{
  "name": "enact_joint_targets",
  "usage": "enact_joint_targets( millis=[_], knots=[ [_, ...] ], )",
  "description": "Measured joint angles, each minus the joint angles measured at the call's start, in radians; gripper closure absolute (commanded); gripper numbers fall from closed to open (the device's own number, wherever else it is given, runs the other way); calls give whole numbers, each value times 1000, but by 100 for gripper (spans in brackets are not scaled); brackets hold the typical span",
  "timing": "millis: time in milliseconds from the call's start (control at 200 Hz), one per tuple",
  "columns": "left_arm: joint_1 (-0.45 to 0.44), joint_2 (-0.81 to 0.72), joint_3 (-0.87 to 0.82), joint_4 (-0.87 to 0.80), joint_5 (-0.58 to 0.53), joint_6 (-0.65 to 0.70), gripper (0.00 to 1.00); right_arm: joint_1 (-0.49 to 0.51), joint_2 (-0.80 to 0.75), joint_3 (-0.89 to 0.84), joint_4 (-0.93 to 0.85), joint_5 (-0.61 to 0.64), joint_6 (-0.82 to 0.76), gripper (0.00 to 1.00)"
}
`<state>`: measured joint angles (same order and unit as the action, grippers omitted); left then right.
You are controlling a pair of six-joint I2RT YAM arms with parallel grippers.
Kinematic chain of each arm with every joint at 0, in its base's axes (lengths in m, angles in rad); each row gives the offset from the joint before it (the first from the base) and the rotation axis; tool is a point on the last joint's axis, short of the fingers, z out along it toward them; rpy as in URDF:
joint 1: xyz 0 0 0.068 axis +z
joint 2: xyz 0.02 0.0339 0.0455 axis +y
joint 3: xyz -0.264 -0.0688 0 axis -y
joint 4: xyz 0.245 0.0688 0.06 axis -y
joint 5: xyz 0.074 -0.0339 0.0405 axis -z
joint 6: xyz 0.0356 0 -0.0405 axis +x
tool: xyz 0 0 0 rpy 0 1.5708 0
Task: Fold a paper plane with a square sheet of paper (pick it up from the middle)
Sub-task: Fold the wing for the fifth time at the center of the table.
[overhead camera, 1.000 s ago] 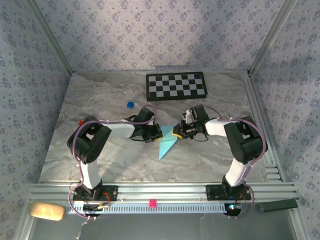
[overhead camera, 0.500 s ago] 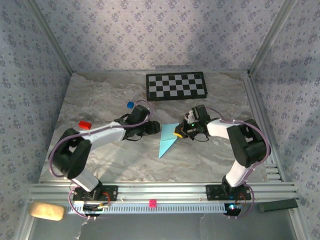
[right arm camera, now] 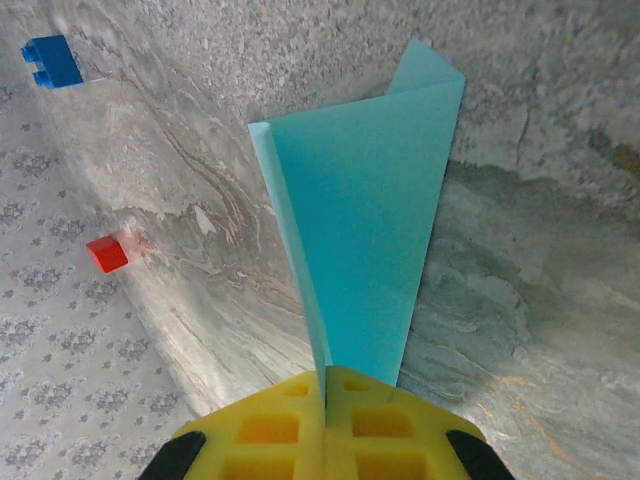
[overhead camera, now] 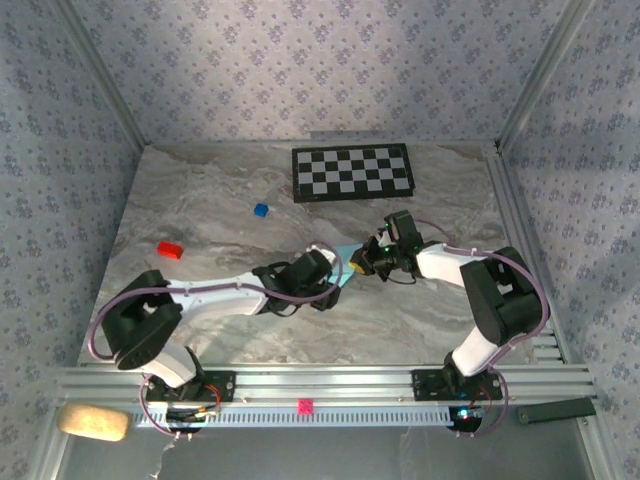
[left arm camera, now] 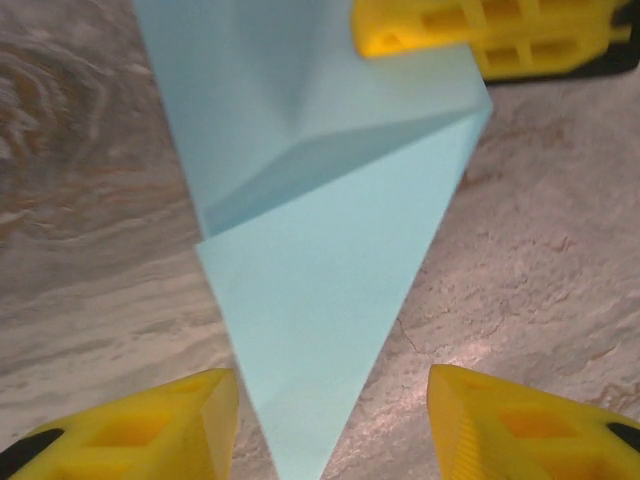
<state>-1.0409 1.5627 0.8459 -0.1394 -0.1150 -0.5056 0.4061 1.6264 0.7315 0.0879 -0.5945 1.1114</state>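
Observation:
The square sheet of paper is folded into a slim, pointed light-blue paper plane (left arm camera: pixel 320 300) with a centre crease, lying on the marble table. Its pointed end reaches between the yellow fingers of my left gripper (left arm camera: pixel 328 388). That gripper is open, with a gap on each side of the paper. From above, the left gripper (overhead camera: pixel 333 277) covers most of the plane (overhead camera: pixel 346 250). My right gripper (right arm camera: pixel 325 385) is shut on the plane's (right arm camera: pixel 370 230) other end, pinching the folded layers. The right gripper (overhead camera: pixel 359 264) meets the left at the table's centre, and its fingers (left arm camera: pixel 470 35) show beyond the paper.
A black-and-white checkerboard (overhead camera: pixel 352 172) lies at the back. A small blue cube (overhead camera: pixel 261 210) and a red block (overhead camera: pixel 170 249) sit behind the left arm, and both show in the right wrist view (right arm camera: pixel 52 60), (right arm camera: pixel 106 253). An aluminium rail (overhead camera: pixel 520 230) borders the right side.
The left gripper let go of the paper and opened. It then rose and turned to straddle the pointed end. The right gripper stayed shut on the paper and shifted slightly.

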Motion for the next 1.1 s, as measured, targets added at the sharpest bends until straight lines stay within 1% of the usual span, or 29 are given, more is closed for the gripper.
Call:
enact_joint_targets(
  millis=[100, 275, 485, 845, 1099],
  knots=[
    [-32, 54, 35, -24, -42, 21, 49, 5, 0, 0, 3, 6, 8, 100],
    [-79, 136, 108, -72, -136, 50, 55, 9, 0, 0, 10, 9, 11, 100],
    [-108, 173, 136, -115, -215, 69, 62, 12, 0, 0, 10, 12, 11, 100],
    [-111, 195, 151, -157, -267, 71, 77, 12, 0, 0, 15, 13, 11, 100],
    [-111, 195, 154, -156, -271, 72, 86, 12, 0, -4, 22, 16, 11, 100]
  ],
)
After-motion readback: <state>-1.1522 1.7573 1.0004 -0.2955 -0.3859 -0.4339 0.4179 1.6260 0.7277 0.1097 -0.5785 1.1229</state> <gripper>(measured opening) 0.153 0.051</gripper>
